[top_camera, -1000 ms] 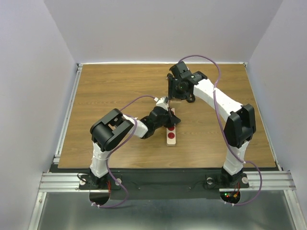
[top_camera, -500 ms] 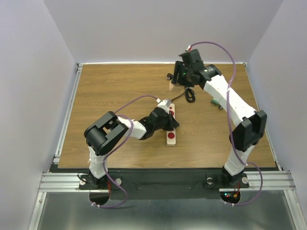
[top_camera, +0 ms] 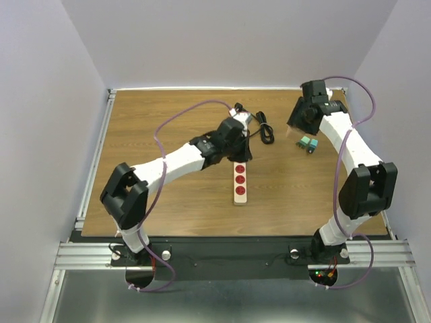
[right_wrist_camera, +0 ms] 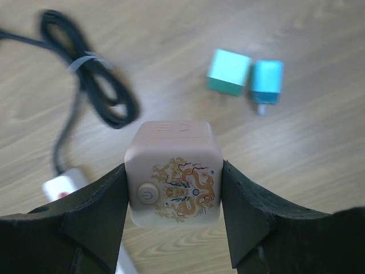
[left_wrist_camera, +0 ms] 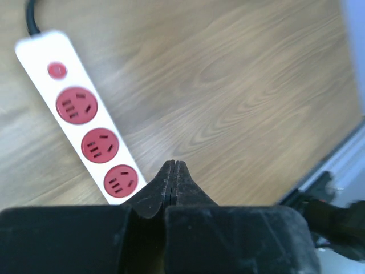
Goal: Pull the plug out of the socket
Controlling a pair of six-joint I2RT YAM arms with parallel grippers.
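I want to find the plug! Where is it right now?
The plug is off the socket, pinched in the right gripper over the far right of the table, close to the teal cube and blue cube lying there.

White links (top_camera: pixel 178 160), black joints (top_camera: pixel 124 195), purple cables (top_camera: pixel 195 104); black left hand (left_wrist_camera: pixel 173 171) and right hand (right_wrist_camera: pixel 174 171).

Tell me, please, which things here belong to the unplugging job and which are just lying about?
Job: power strip; its coiled black cord; pink cube plug, held in the right gripper.
Lying about: teal cube; blue adapter, side by side.
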